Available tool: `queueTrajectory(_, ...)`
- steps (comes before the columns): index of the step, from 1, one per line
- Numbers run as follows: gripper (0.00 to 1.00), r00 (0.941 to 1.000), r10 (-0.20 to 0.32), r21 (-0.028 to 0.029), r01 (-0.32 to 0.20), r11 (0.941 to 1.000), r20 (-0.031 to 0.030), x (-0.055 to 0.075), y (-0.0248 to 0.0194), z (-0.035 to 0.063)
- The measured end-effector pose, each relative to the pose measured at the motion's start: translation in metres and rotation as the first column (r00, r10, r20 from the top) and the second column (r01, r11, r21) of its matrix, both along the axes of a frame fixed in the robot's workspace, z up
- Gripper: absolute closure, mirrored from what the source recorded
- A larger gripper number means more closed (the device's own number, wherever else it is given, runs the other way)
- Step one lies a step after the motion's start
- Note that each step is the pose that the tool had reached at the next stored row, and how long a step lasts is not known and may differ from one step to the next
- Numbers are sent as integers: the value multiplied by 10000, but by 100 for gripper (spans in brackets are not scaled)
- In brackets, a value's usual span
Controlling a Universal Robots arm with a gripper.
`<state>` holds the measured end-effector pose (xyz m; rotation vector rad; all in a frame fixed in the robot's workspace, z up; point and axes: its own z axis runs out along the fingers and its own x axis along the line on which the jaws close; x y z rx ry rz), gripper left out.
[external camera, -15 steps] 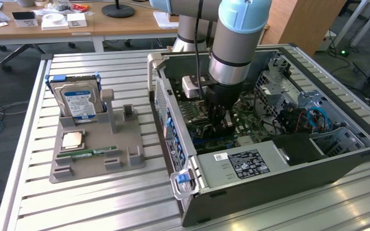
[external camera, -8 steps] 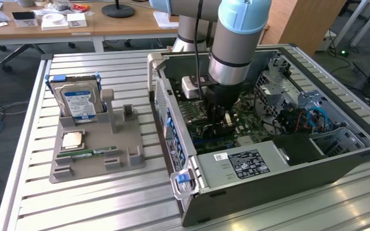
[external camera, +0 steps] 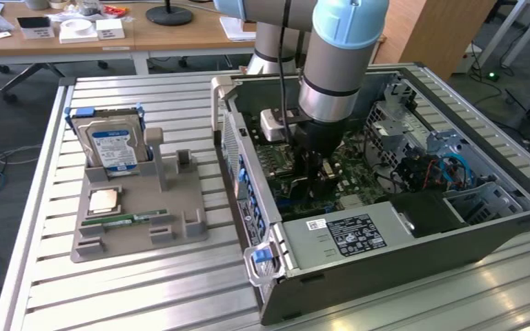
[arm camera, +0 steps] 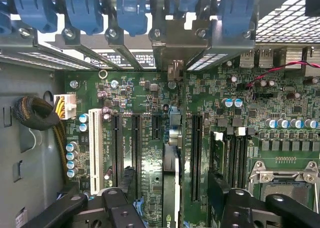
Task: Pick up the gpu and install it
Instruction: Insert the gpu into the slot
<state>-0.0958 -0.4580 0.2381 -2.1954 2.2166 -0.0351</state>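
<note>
The gpu [arm camera: 170,163] stands edge-on in a motherboard [arm camera: 240,133] slot. Its silvery bracket [arm camera: 173,50] sits against the rear slot openings under the blue clips. My gripper [arm camera: 172,190] straddles the card and is open. One black finger [arm camera: 125,183] stands off one face and the other finger [arm camera: 219,188] stands off the other face, with a gap on each side. In the exterior view my gripper [external camera: 320,181] reaches straight down into the open computer case [external camera: 385,241], low over the motherboard.
The case lies on a slatted metal table [external camera: 154,289]. At the exterior view's left a grey holder [external camera: 136,221] carries a blue-labelled hard drive [external camera: 108,141], a CPU [external camera: 105,200] and a RAM stick [external camera: 127,219]. Cables and drive cages [external camera: 430,165] fill the case's far side.
</note>
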Motion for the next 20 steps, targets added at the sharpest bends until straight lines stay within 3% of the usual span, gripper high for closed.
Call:
queueTrajectory(6,31,10000,1,-1,-1,10000,-1,0,0,33)
queueTrajectory(20,31,10000,0,-1,0,10000,0,0,1,361)
